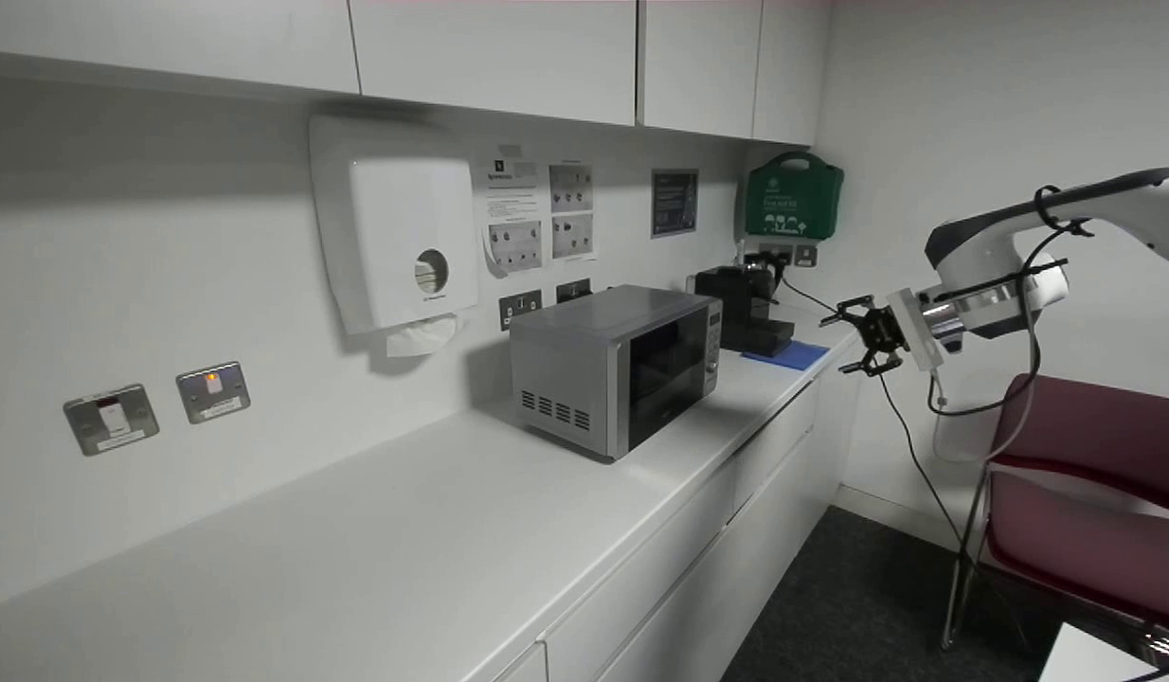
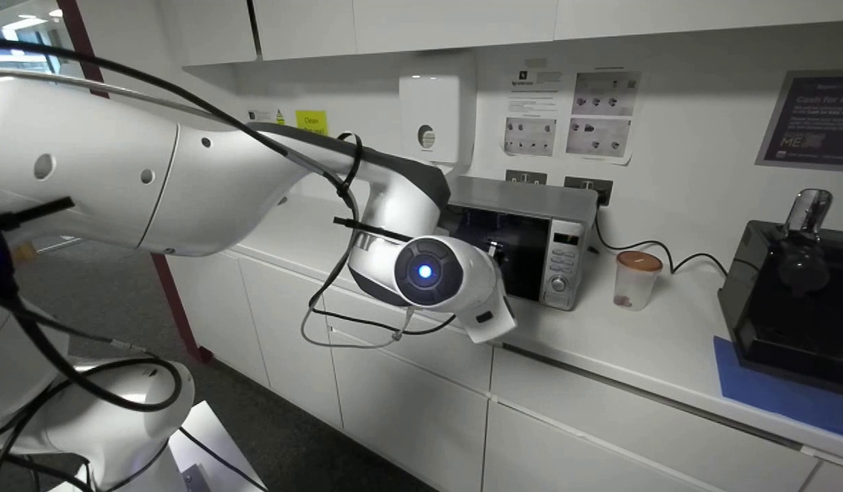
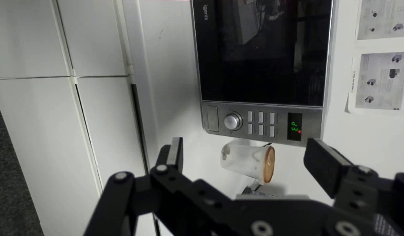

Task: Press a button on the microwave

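The microwave is a grey metal box with a dark glass door. It stands on the counter in both exterior views (image 1: 566, 365) (image 2: 524, 195) and appears turned on its side in the wrist view (image 3: 261, 55). Its control strip holds several small silver buttons (image 3: 261, 117), a round knob (image 3: 232, 121) and a display (image 3: 294, 127) with green characters and a red dot. My gripper (image 1: 836, 345) is open and empty, in the air in front of the microwave and apart from it. In the wrist view its fingers (image 3: 244, 143) are spread wide. In an exterior view the wrist mostly hides the gripper.
A clear cup with an orange-brown lid (image 3: 244, 160) stands beside the control-strip end. A black coffee machine (image 2: 797, 307) stands on a blue mat (image 2: 777, 389) farther along. A white dispenser (image 1: 409, 237) and cupboards (image 1: 499, 57) hang above. A red chair (image 1: 1096, 436) stands near the arm.
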Robot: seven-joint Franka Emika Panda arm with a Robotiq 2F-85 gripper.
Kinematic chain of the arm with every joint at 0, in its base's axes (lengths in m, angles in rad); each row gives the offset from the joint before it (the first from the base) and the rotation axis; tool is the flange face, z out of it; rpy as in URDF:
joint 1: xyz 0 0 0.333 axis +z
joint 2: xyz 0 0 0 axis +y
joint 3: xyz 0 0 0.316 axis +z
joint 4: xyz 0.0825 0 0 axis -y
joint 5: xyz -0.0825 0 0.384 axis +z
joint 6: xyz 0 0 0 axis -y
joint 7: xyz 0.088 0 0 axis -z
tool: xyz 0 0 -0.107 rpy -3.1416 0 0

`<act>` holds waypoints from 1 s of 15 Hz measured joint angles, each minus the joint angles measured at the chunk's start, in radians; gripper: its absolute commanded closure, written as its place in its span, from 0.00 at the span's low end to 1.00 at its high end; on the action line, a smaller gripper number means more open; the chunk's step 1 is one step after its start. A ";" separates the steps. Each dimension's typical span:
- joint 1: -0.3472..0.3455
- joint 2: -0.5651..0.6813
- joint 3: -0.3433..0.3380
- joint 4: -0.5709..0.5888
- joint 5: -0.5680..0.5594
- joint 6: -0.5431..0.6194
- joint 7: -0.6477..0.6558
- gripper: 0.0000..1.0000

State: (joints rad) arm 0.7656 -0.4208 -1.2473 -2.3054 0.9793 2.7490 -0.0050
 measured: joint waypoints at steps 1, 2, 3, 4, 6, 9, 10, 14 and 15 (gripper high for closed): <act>0.003 0.007 -0.040 0.028 -0.018 -0.051 0.004 0.00; 0.012 0.013 -0.077 0.055 -0.024 -0.081 0.004 0.00; 0.030 0.014 -0.113 0.082 -0.024 -0.092 0.004 0.00; 0.053 0.014 -0.146 0.108 -0.023 -0.092 0.004 0.00; 0.113 0.013 -0.209 0.154 -0.012 -0.080 0.004 0.00; 0.223 0.008 -0.288 0.200 0.008 -0.014 0.004 0.00; 0.259 0.005 -0.310 0.209 0.011 0.012 0.004 0.00; 0.369 -0.003 -0.371 0.219 0.011 0.072 0.004 0.00; 0.384 -0.003 -0.380 0.219 0.011 0.072 0.004 0.00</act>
State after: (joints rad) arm 1.1498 -0.4242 -1.6277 -2.0860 0.9902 2.8212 -0.0008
